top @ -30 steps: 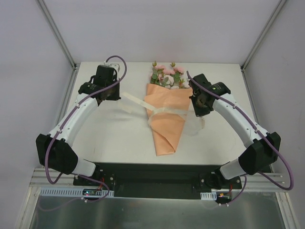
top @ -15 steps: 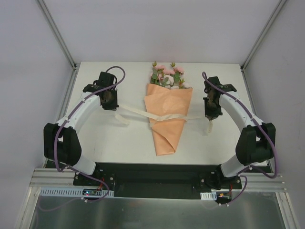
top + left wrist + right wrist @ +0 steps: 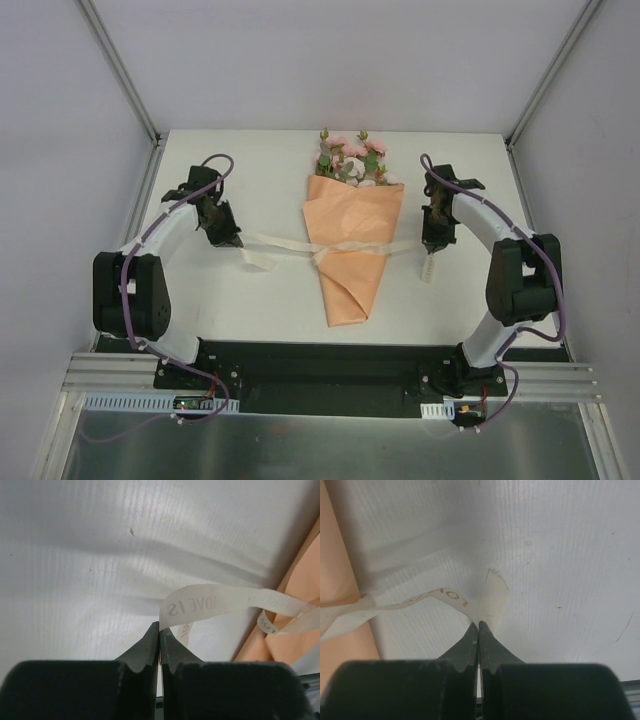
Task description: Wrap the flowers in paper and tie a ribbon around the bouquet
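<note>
The left gripper and right gripper, each pinched tight on one end of the ribbon, hold it slack crosswise over the bouquet. The bouquet lies mid-table, flowers pointing to the far edge and cone tip toward the arms.

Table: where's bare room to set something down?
Free: the near table strip below the ribbon, either side of the bouquet tip; also the far patch between left gripper and flowers. Crowded: the middle band, ribbon running across to the right gripper.
</note>
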